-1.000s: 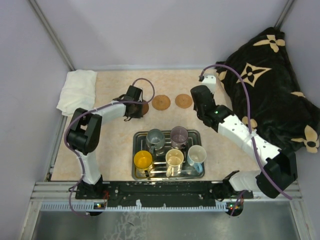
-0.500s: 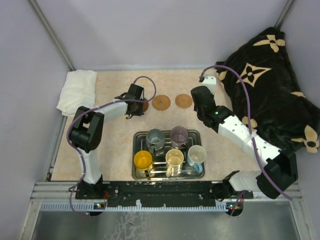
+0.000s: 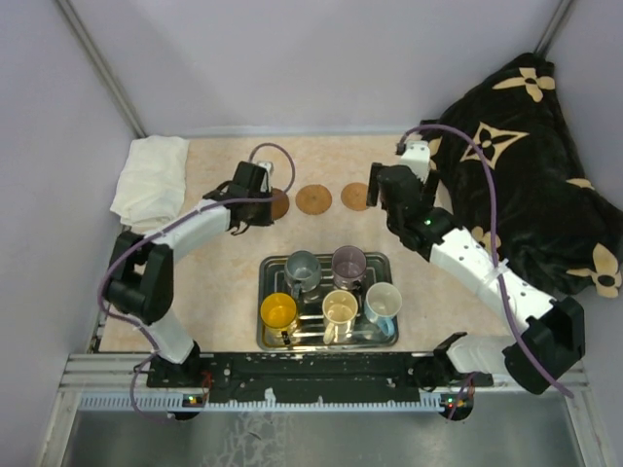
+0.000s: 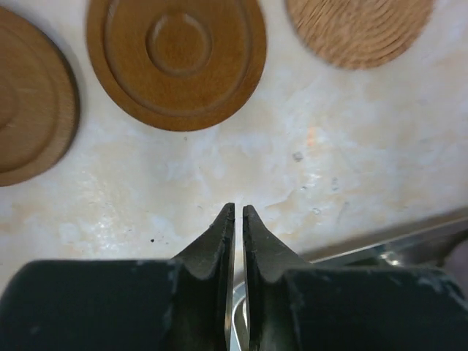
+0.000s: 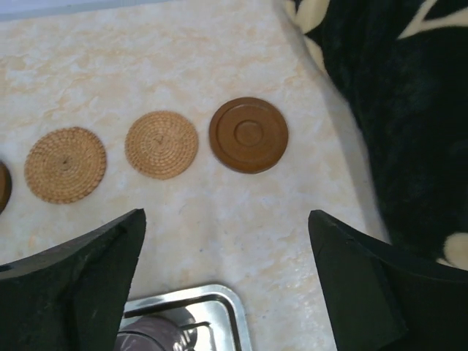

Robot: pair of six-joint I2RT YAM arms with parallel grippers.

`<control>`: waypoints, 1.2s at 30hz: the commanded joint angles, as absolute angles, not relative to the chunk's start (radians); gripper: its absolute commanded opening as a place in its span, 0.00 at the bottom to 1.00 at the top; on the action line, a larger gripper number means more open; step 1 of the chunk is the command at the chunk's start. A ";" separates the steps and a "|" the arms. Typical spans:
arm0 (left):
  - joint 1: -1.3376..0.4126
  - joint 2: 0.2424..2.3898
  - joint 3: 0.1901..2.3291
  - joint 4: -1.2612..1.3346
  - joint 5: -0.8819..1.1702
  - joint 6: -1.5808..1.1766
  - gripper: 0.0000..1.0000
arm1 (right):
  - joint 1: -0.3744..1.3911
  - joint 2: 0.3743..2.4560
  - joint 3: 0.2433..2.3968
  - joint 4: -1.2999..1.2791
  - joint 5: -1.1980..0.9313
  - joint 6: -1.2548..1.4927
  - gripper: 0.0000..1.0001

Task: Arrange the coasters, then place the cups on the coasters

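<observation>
The table (image 3: 224, 282) is my largest surface, and the black cushion (image 3: 526, 165) slumped along its right side is my largest worry. The right arm reaches out close beside it, and I judge that a swing toward the tray could drag fabric onto the row. The white towel (image 3: 151, 175) lies at the far left corner, well apart from the work.

The metal tray (image 3: 380, 261) sits near the arm bases with all five cups in it: grey cup (image 3: 303, 265), purple cup (image 3: 348, 263), orange-yellow cup (image 3: 278, 311), cream cup (image 3: 340, 308), light blue cup (image 3: 383, 301). They stand packed close, so a finger going down beside one could knock its neighbour or shift the tray.

The coasters (image 3: 313, 199) lie in a row beyond the tray: left-end wooden coaster (image 4: 29, 124), second wooden coaster (image 4: 175, 58), first woven coaster (image 5: 65, 164), second woven coaster (image 5: 161, 144), right-end wooden coaster (image 5: 248, 134). That last one lies near the cushion's edge, so a cup there might lean on fabric. All look thin and light; a cup dragged on landing would probably slide one out of line.

The right gripper (image 5: 227, 278) hangs spread wide and empty above the row. The left gripper (image 4: 238, 212) has its fingers pressed almost together, pinching nothing, over bare table on the near side of the wooden pair; a low sweep could shove them.
</observation>
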State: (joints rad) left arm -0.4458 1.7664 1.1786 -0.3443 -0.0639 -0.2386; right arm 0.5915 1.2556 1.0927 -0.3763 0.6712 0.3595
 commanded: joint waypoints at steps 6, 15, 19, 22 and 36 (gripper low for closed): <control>-0.434 1.509 1.162 -0.297 -0.179 -0.249 0.21 | 0.433 1.199 1.169 -0.231 0.579 0.396 0.99; -0.169 1.544 1.198 -0.193 -0.036 -0.327 0.31 | 0.270 1.363 1.254 -0.153 0.399 0.329 0.99; -0.127 1.571 1.208 -0.120 -0.110 -0.255 0.35 | 0.270 1.458 1.299 -0.117 0.466 0.263 0.99; -0.111 1.607 1.225 -0.094 -0.163 -0.220 0.39 | 0.269 1.556 1.355 -0.130 0.510 0.222 0.99; -0.006 1.816 1.303 -0.056 -0.121 -0.285 0.47 | 0.270 1.887 1.529 -0.143 0.539 0.206 0.83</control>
